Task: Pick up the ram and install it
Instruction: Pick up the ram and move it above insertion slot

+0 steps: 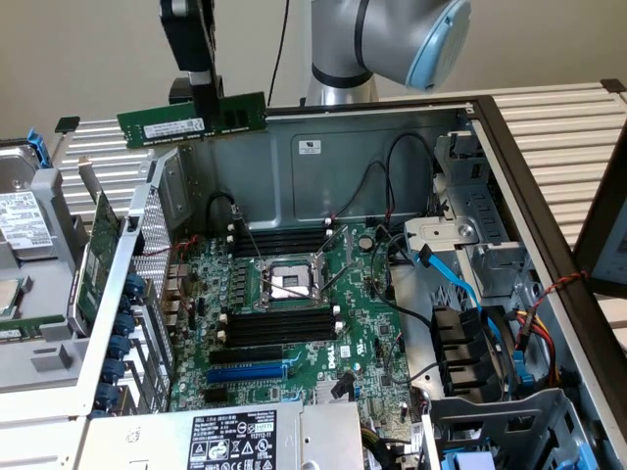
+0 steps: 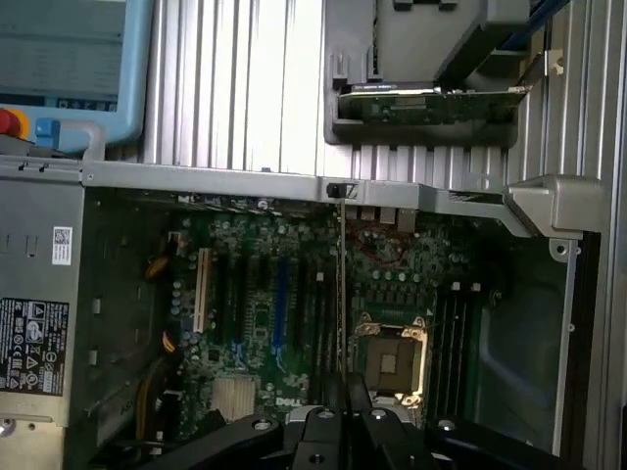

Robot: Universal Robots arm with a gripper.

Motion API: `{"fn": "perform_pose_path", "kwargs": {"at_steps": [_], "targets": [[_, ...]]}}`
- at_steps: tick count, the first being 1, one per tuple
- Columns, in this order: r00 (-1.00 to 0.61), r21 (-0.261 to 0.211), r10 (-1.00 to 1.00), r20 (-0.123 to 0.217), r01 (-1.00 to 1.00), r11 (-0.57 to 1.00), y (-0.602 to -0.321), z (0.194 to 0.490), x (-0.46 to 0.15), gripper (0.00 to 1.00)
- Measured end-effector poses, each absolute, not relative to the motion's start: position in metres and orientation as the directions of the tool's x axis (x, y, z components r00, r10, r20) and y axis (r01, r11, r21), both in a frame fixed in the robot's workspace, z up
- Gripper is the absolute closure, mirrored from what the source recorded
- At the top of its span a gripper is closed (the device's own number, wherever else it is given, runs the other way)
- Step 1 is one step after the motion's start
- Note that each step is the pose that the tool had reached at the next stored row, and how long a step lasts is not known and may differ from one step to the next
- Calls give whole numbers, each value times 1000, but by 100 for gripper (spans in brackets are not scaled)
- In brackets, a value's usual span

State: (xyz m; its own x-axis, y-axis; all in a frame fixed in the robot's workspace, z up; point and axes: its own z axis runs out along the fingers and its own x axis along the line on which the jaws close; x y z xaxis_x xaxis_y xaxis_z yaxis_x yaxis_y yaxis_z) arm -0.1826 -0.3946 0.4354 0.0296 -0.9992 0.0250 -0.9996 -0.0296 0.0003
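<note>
We see the hand [image 1: 204, 100] clamped on the ram [image 1: 240, 112], which hangs level above the motherboard [image 1: 367, 338], well clear of the black slots [image 1: 279, 323].

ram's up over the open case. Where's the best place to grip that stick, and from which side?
Grip the ram on its upper long edge near mid-length, coming from above, jaws pinching the two flat faces. It is a thin flat board hanging level, so that hold keeps it straight and leaves the lower edge free. The gripper holds it roughly that way now, shut on it.
</note>
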Motion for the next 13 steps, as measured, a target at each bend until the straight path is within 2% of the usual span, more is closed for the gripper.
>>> {"fn": "perform_pose_path", "kwargs": {"at_steps": [13], "targets": [[-27,1,-999,26,-1000,27,-389,408,-148,88]]}}
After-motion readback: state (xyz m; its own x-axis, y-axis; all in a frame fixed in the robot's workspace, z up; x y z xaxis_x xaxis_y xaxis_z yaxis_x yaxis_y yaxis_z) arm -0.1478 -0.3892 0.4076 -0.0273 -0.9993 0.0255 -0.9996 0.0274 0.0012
